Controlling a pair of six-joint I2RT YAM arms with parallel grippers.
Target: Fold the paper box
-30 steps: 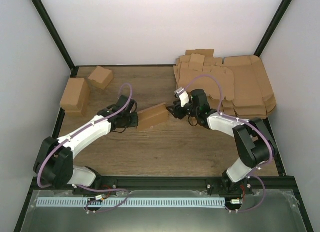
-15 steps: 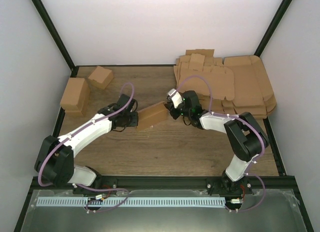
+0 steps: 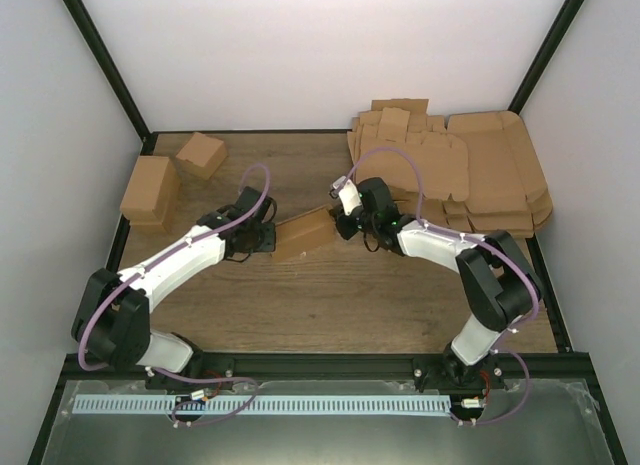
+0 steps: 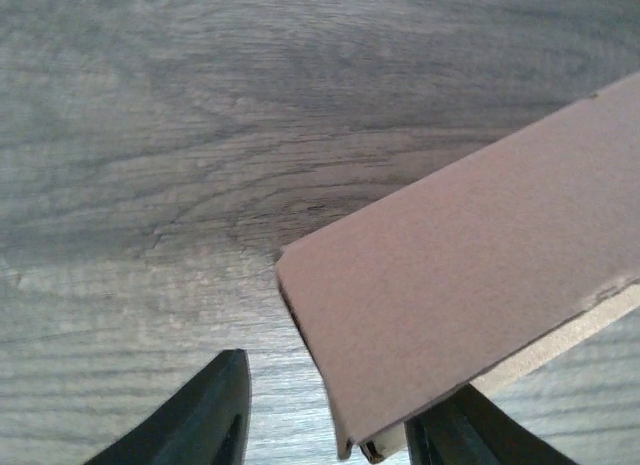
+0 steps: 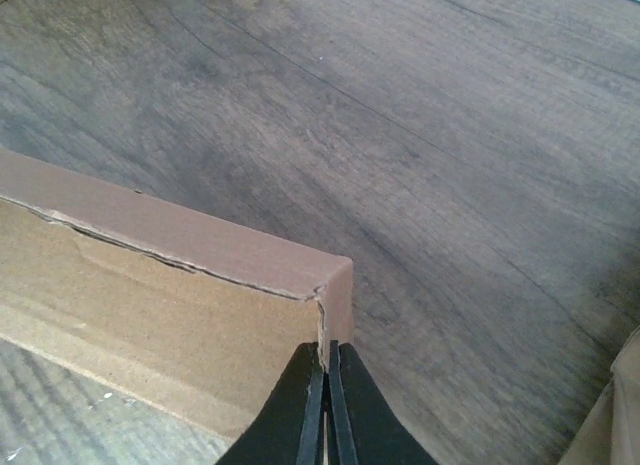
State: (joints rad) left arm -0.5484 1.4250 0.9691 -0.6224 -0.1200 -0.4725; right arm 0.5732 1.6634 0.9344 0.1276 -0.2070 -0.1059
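Observation:
The paper box (image 3: 305, 233), a shallow brown carton, lies tilted on the wooden table between both arms. My left gripper (image 3: 266, 237) is at its left end. In the left wrist view that gripper (image 4: 335, 400) is open. The box's corner (image 4: 470, 305) reaches in between the fingers and covers the right fingertip, with a clear gap to the left fingertip (image 4: 225, 405). My right gripper (image 3: 340, 225) is at the box's right end. In the right wrist view it (image 5: 326, 350) is shut, and its tips pinch the vertical corner edge of the box (image 5: 180, 305).
A big heap of flat cardboard sheets (image 3: 480, 175) fills the back right. Two folded cartons (image 3: 150, 190) (image 3: 201, 154) stand at the back left. A black frame rail (image 3: 320, 363) runs along the near edge.
My right gripper moved left to the box's right corner and shut on it. My left gripper opened, letting go of the left end. The box stayed about where it was.

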